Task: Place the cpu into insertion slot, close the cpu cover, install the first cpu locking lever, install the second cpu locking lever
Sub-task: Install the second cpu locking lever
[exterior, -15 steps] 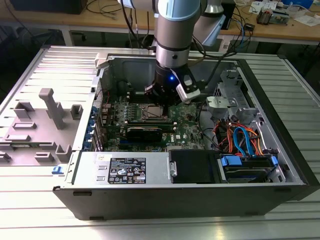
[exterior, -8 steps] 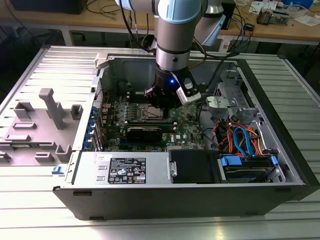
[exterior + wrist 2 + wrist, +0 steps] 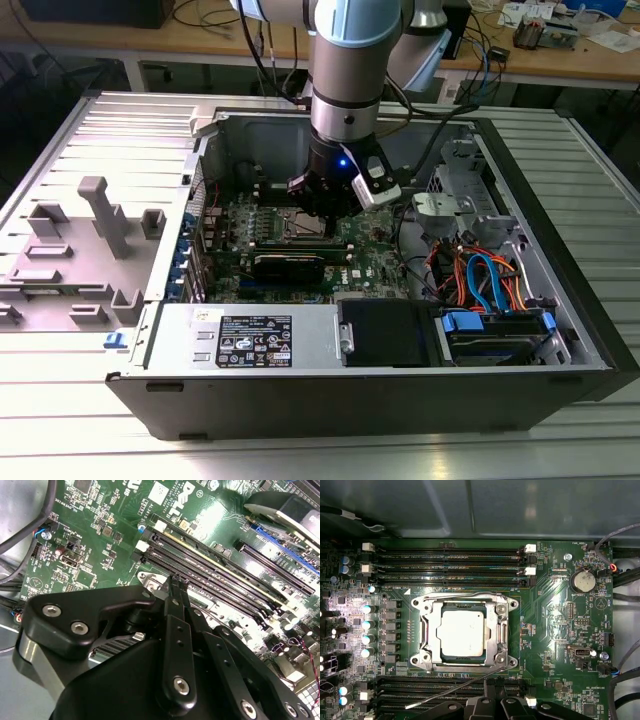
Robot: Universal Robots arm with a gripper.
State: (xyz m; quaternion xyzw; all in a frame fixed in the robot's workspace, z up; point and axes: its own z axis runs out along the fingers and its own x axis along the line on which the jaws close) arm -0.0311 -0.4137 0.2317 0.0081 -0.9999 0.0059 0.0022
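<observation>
The cpu (image 3: pixel 462 632) lies flat in the insertion slot (image 3: pixel 418 660) on the green motherboard. Over its edges the cpu cover (image 3: pixel 498 630) is down, its window showing the silver chip top. One thin locking lever (image 3: pixel 465 595) runs along the far edge of the cover. A second lever (image 3: pixel 450 692) sticks out slantwise from the socket's corner, across the nearby memory slots. My gripper (image 3: pixel 493 681) hangs just beside that slanted lever, fingers (image 3: pixel 172 597) together with nothing seen between them. In the exterior view the gripper (image 3: pixel 322 218) is low inside the computer case, over the socket.
Long black memory slots (image 3: pixel 450 562) flank the socket on both sides and also run past the fingertips (image 3: pixel 215 575). A coin battery (image 3: pixel 583 581) sits nearby. Cable bundles (image 3: pixel 480 275) and drive bays fill the exterior view's right; a power supply (image 3: pixel 260 340) lies in front.
</observation>
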